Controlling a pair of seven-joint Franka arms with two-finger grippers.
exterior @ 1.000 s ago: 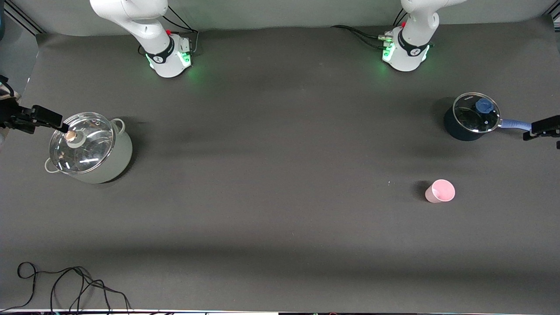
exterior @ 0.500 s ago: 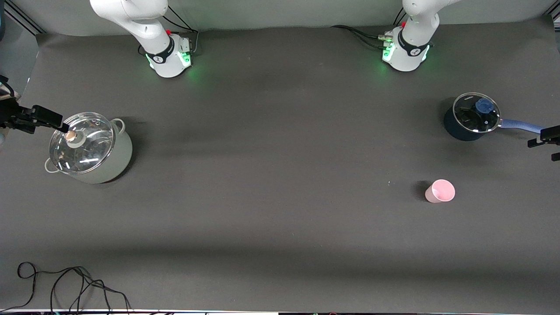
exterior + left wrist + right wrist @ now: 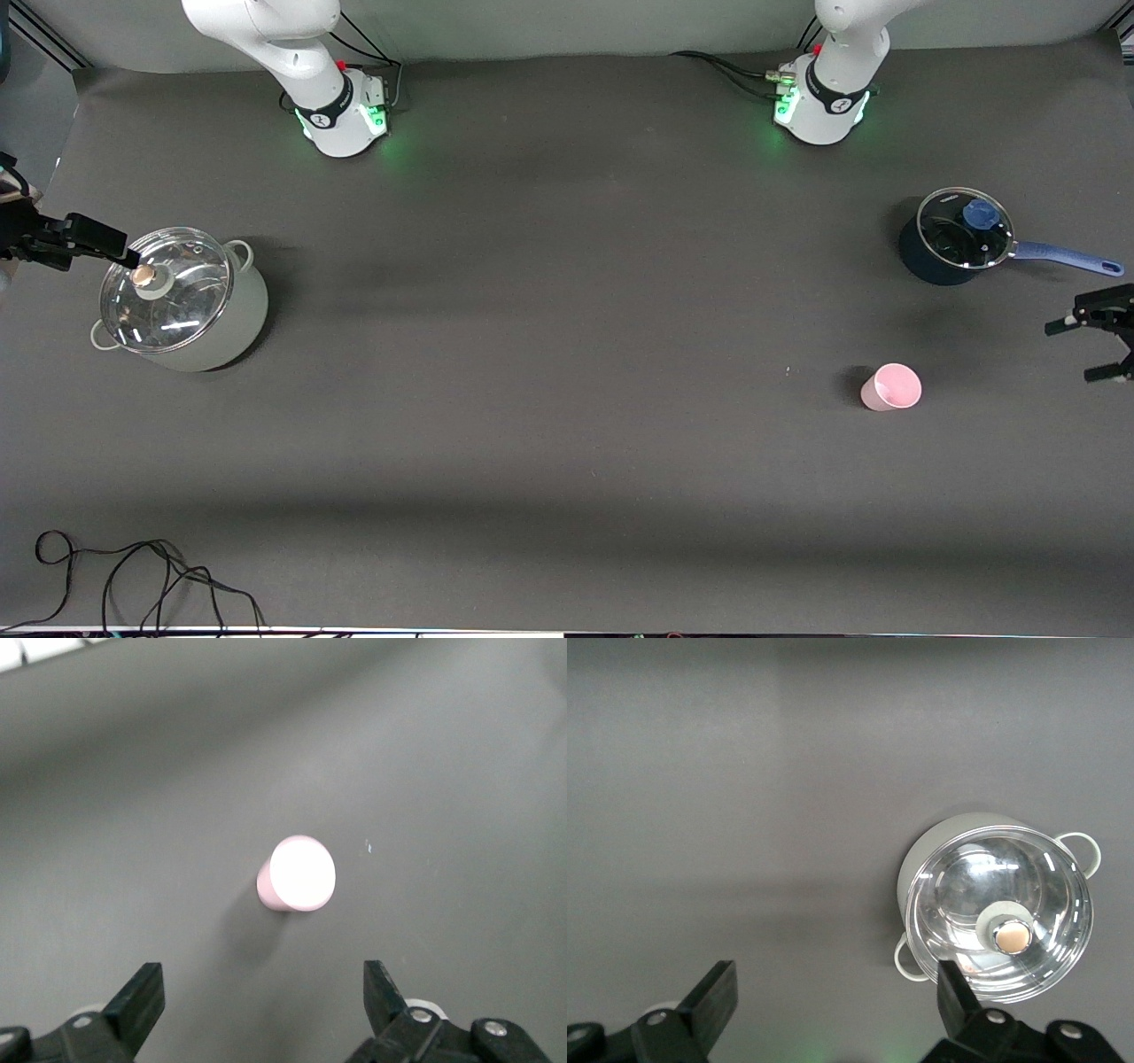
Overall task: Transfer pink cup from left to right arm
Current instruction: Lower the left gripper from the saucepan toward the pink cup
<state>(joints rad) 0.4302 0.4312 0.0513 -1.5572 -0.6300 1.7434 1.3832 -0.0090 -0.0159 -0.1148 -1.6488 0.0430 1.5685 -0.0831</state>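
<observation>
Since a second ago, the left gripper (image 3: 1088,349) has moved from the blue saucepan's handle (image 3: 1067,259) toward the small pale-pink plastic cup (image 3: 891,387), fingers apart. The cup stands upright on the desk (image 3: 567,354). The right gripper (image 3: 84,241) waits unchanged, fingers apart, beside the glass-lidded grey pot (image 3: 177,297).

Left arm (image 3: 837,62): glossy white rounded casing; black band with a white mark near its base; green lights at the foot; black cables and a red spot beside it; right arm (image 3: 301,62): alike; left gripper (image 3: 1091,347): black skeletal linkage with silver screws; right gripper (image 3: 53,241): black, blocky.
</observation>
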